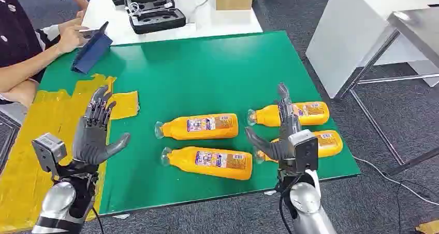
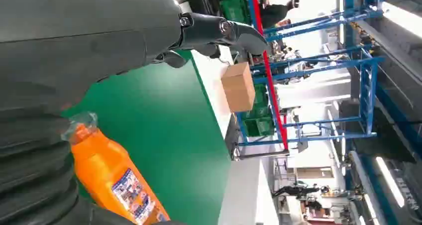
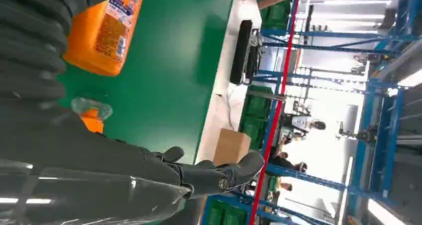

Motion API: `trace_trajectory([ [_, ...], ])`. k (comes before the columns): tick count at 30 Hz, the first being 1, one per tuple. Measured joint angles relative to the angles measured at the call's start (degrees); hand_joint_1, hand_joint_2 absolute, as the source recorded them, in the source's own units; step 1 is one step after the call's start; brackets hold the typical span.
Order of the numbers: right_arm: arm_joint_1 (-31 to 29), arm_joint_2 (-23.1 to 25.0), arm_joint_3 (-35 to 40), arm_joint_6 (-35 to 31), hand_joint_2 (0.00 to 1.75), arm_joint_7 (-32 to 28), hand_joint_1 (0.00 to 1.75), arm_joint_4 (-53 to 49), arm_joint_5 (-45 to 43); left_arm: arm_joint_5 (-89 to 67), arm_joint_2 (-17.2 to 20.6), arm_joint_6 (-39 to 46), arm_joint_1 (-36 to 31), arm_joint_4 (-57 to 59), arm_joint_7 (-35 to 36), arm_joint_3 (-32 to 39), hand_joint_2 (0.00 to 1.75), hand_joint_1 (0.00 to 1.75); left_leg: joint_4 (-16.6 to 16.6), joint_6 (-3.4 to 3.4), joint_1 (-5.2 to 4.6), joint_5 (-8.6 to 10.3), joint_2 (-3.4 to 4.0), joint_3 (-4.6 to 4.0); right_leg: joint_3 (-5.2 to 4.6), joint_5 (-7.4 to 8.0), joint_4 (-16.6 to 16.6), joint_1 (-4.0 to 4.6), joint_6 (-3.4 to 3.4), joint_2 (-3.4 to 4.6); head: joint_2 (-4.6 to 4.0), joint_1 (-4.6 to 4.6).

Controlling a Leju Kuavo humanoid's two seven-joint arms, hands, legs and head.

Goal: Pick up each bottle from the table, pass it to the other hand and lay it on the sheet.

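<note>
The printed labels on the orange bottles (image 1: 202, 127) are too small and blurred to read.

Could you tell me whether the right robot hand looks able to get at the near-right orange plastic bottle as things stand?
Probably yes: the right robot hand is open well above the near-right orange plastic bottle, with nothing between them; the neighbouring far-right orange plastic bottle lies apart.

Grey carpet floor (image 1: 372, 192), perhaps blue racking (image 2: 368, 85)
</note>
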Motion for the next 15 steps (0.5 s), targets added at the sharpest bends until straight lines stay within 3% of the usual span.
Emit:
trace_trajectory([
  [15, -3.33, -0.33, 1.03, -2.54, 1.75, 1.47, 0.00, 2.38, 8.12, -0.98, -0.63, 0.09, -1.06, 1.73, -0.57, -0.48, 1.75, 0.00, 0.00, 0.01, 0.00, 0.02, 0.03, -0.01, 0.00, 0.03, 0.01, 0.00, -0.01, 0.02, 0.00, -0.02],
])
